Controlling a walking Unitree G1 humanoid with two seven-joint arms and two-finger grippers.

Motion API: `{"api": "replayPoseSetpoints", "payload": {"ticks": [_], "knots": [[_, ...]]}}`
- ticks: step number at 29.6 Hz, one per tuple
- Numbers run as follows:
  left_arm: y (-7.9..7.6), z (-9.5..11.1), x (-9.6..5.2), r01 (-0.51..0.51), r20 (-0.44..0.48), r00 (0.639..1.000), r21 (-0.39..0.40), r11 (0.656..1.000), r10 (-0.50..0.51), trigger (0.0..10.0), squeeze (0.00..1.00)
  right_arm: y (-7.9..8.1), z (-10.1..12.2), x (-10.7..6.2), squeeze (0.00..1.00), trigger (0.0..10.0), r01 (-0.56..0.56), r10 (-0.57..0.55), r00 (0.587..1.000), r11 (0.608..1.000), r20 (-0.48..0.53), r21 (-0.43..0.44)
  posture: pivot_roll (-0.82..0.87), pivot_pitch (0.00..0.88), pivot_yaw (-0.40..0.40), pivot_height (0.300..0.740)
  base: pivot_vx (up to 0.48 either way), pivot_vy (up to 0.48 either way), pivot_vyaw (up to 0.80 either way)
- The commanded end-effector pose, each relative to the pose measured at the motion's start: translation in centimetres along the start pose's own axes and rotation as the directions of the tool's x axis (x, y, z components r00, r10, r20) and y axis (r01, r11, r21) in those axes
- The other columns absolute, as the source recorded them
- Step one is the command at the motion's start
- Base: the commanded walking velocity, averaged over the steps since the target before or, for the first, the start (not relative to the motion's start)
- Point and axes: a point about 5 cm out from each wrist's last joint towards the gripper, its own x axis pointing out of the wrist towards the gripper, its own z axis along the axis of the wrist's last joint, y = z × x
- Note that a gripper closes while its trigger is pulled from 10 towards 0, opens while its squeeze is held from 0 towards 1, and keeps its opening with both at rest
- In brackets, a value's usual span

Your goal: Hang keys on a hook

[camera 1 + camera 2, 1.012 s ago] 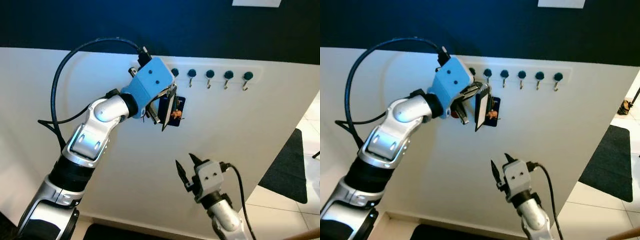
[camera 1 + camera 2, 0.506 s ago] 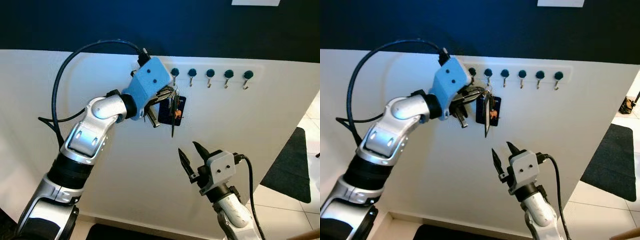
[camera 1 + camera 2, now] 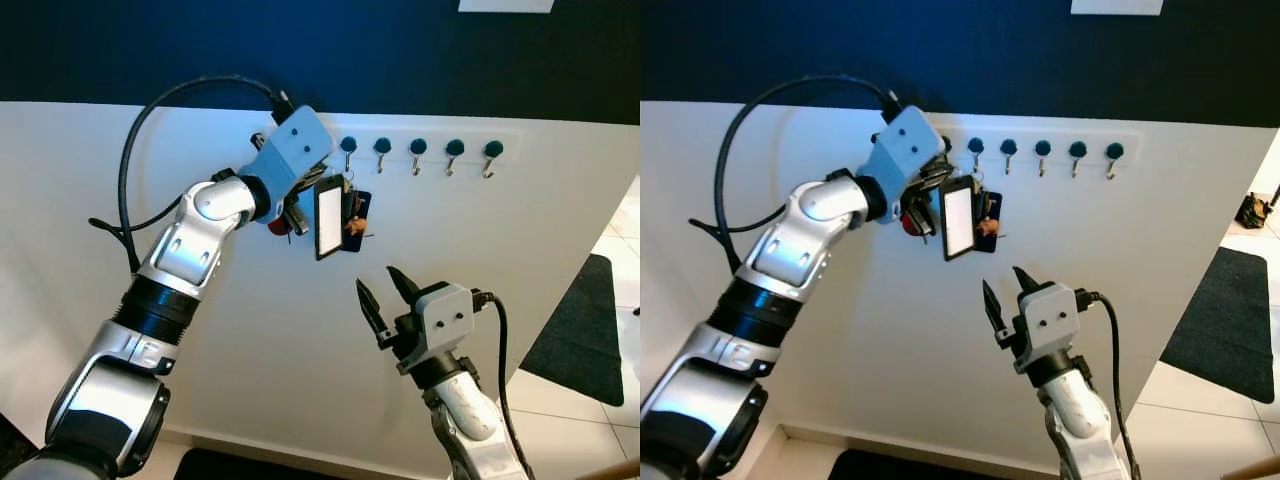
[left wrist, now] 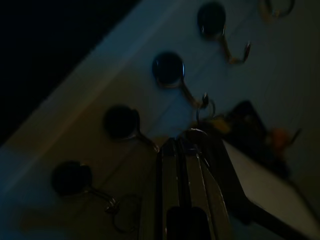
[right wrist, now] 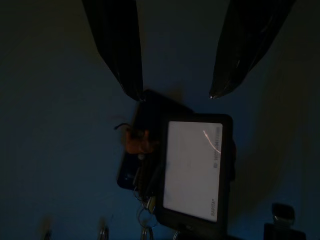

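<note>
The bunch of keys carries a white card in a black holder (image 3: 329, 220); a dark blue tag with an orange figure (image 3: 357, 214) and a red fob (image 3: 277, 226) hang on other hooks. My left gripper (image 3: 300, 205) is shut on the bunch, high against the white wall and just below the second hook from the left of the rail. In the left wrist view a key ring (image 4: 205, 108) sits at the tip of one hook (image 4: 169, 70); I cannot tell whether it is on it. My right gripper (image 3: 388, 292) is open a little below the card, apart from it, with its fingers (image 5: 117, 45) pointing up at the card (image 5: 192, 167).
Several more blue-capped hooks (image 3: 454, 148) run along the rail farther to the right with nothing on them. The left arm's black cable (image 3: 140, 130) loops out to the left. A dark mat (image 3: 580, 340) lies on the tiled floor at the right.
The card has swung from edge-on to facing me. My left gripper has turned a little while holding the bunch. The right gripper has risen slightly toward the card.
</note>
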Motion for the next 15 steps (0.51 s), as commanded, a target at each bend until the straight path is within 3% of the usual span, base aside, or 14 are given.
{"api": "replayPoseSetpoints", "payload": {"ticks": [1,2,3,4,7,11,15], "knots": [[-0.1,1.3,-0.2,0.029,0.075,0.997,-0.006,1.000,-0.029,10.0,0.00,0.4,0.0,-0.2,0.00,10.0,-0.006,0.006,1.000,1.000,-0.009,0.009,0.02,0.085,0.071,0.740,0.000,0.000,0.00],[0.0,2.5,-1.7,0.082,0.177,0.981,-0.031,0.996,-0.075,10.0,0.00,0.4,0.0,-0.3,0.00,10.0,0.002,-0.001,1.000,1.000,-0.016,0.008,0.01,0.088,0.073,0.740,0.000,0.000,0.00],[0.0,3.1,-2.5,0.106,0.218,0.971,-0.031,0.994,-0.096,10.0,0.00,0.3,-0.1,-0.4,0.00,10.0,0.005,-0.005,1.000,1.000,-0.019,0.008,0.01,0.089,0.073,0.740,0.000,0.000,0.00],[0.0,3.1,-2.5,0.106,0.218,0.971,-0.031,0.994,-0.096,10.0,0.00,0.3,-0.1,-0.4,0.00,10.0,0.005,-0.005,1.000,1.000,-0.019,0.008,0.01,0.089,0.073,0.740,0.000,0.000,0.00],[0.3,4.9,-4.6,0.162,0.318,0.936,-0.014,0.987,-0.149,10.0,0.00,0.1,-0.2,-0.6,0.00,10.0,0.009,-0.009,0.999,1.000,-0.031,0.006,0.02,0.092,0.066,0.740,0.000,0.000,0.00],[0.6,6.2,-5.3,0.166,0.372,0.916,-0.021,0.986,-0.147,10.0,0.00,-0.1,-0.2,-0.5,0.00,10.0,0.011,-0.011,0.999,1.000,-0.030,0.000,0.04,0.094,0.058,0.740,0.000,0.000,0.00],[0.1,7.1,-4.7,0.167,0.402,0.905,-0.028,0.985,-0.142,10.0,0.00,-1.0,0.1,-0.2,0.00,10.0,0.060,-0.060,0.998,0.998,-0.016,-0.019,0.04,0.095,0.055,0.740,0.000,0.000,0.00]]}}
